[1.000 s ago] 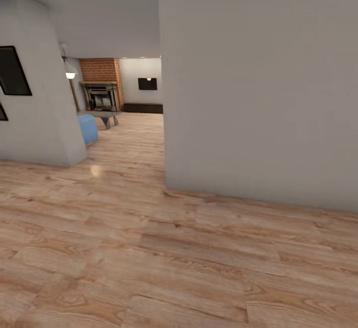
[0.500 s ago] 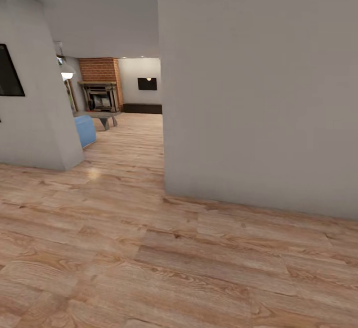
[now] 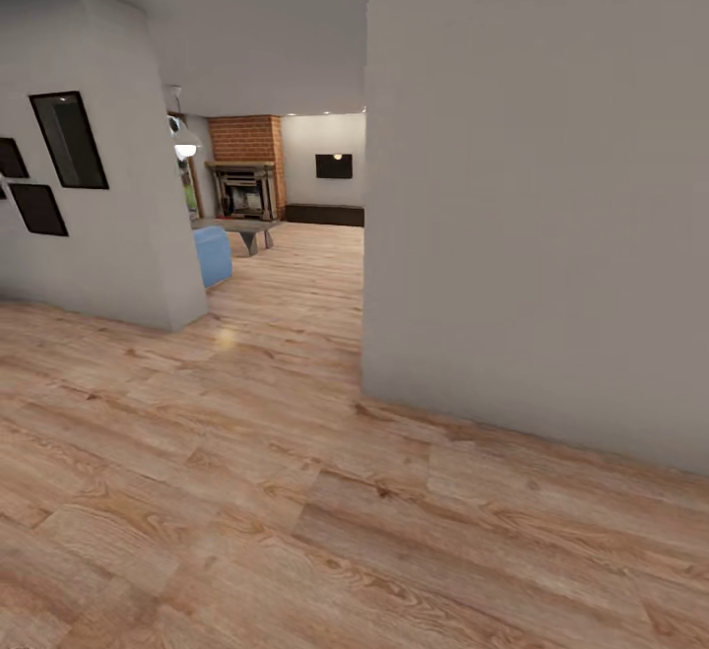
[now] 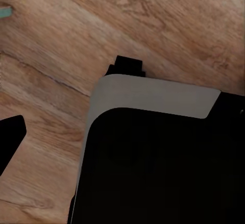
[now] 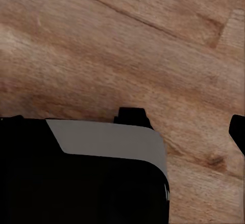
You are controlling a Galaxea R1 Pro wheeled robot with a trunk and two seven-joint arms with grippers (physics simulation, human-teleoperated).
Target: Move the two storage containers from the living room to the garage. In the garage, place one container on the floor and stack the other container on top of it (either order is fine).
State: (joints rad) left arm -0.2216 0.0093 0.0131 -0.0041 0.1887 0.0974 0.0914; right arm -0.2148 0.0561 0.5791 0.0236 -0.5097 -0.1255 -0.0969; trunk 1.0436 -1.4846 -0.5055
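The two storage containers are out of view. Past an opening between two walls I see the living room, with its brick fireplace (image 3: 246, 168), a light blue sofa (image 3: 213, 255) and a long dark low cabinet (image 3: 325, 215). In the left wrist view a dark left gripper fingertip (image 4: 9, 138) shows at the frame's edge over wood planks, beside my own black and grey body (image 4: 153, 157). In the right wrist view a right gripper fingertip (image 5: 238, 131) shows at the opposite edge. Neither gripper holds anything.
A big grey wall (image 3: 532, 196) stands close on the right, its corner (image 3: 363, 373) bordering the passage. A left wall (image 3: 108, 245) carries black picture frames (image 3: 69, 140). A low table (image 3: 244, 231) and a lamp (image 3: 184, 143) stand beyond. Light wood planks (image 3: 246, 491) lie ahead.
The whole head view has shifted: the camera has swung left, so the walls and opening sit further right and more picture frames show on the left wall.
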